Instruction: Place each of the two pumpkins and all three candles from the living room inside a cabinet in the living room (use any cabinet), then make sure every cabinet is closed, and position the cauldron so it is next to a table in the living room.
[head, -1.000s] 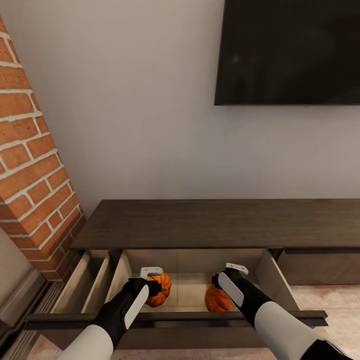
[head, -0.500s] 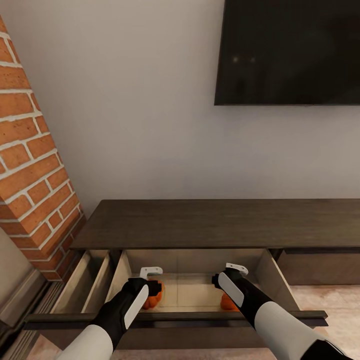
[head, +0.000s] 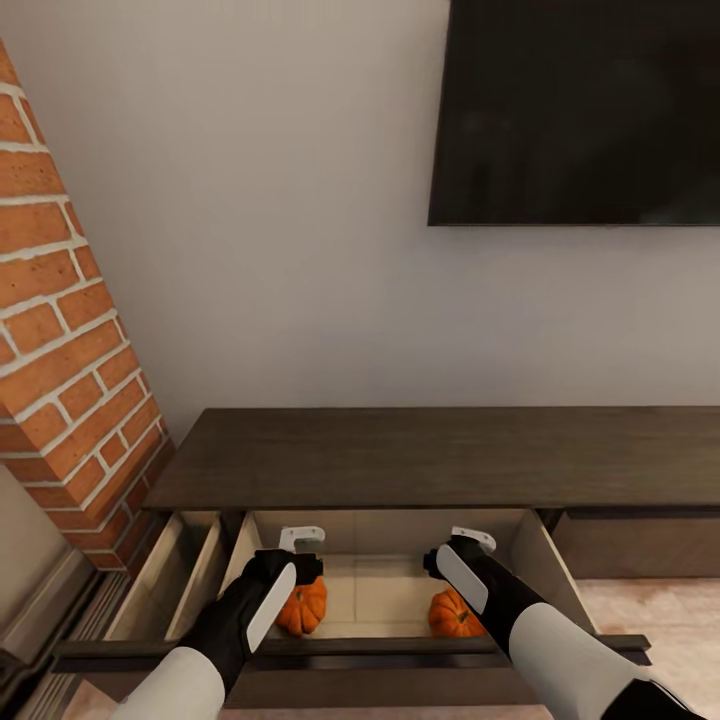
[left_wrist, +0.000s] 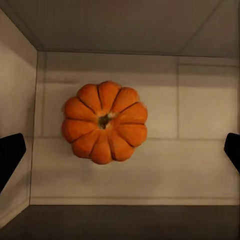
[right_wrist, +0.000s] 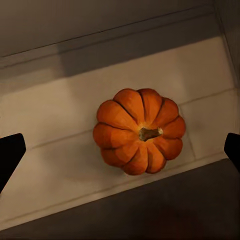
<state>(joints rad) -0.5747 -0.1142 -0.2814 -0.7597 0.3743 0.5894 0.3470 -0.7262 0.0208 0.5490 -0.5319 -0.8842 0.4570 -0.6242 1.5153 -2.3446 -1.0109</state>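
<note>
Two pumpkins are seen on the pale floor of the open drawer (head: 385, 590) of the dark wood cabinet (head: 430, 455). The left pumpkin (head: 305, 606) lies under the left claw (head: 301, 538), and the right pumpkin (head: 455, 615) lies under the right claw (head: 472, 538); they are set apart from each other. In the left wrist view the left pumpkin (left_wrist: 104, 122) is shown stem up, and the left claw (left_wrist: 120, 155) is spread wide, its dark fingertips (left_wrist: 10, 155) clear of the pumpkin. In the right wrist view the right pumpkin (right_wrist: 139, 130) is shown lying free between the widely spread tips of the right claw (right_wrist: 120, 152). A brick pillar (head: 65, 350) is seen at the left, and a dark screen (head: 580, 110) is mounted on the wall.
</note>
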